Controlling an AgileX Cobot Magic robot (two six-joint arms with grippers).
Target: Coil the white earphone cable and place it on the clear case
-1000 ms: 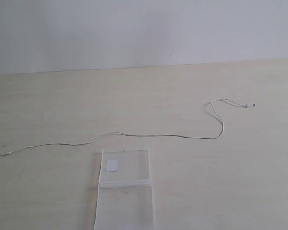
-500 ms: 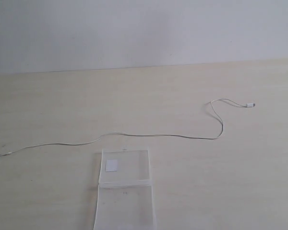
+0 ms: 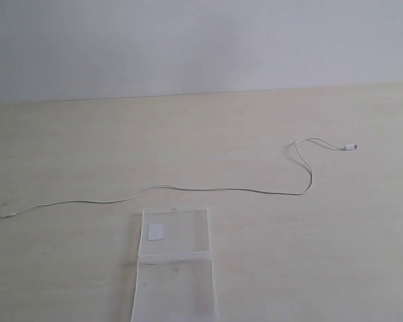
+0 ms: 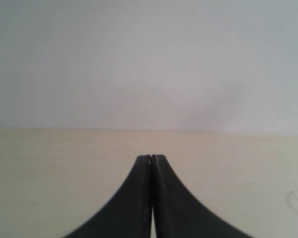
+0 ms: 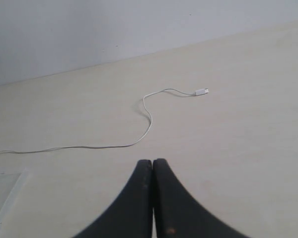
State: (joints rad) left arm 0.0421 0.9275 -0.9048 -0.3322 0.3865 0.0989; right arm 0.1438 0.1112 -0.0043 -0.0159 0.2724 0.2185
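Pale wooden table (image 3: 67,154); behind it — plain grey wall (image 3: 188,47).

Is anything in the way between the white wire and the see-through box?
No, nothing visible. The white earphone cable lies stretched out across the table just beyond the clear case, with only bare wood between them.

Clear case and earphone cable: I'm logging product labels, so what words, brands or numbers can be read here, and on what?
No readable text in any view.
White sticker on the clear case: looks blank.
Tiny dark speck on the case's near half: too small to read.
White earphone cable and its plug: no marking visible.
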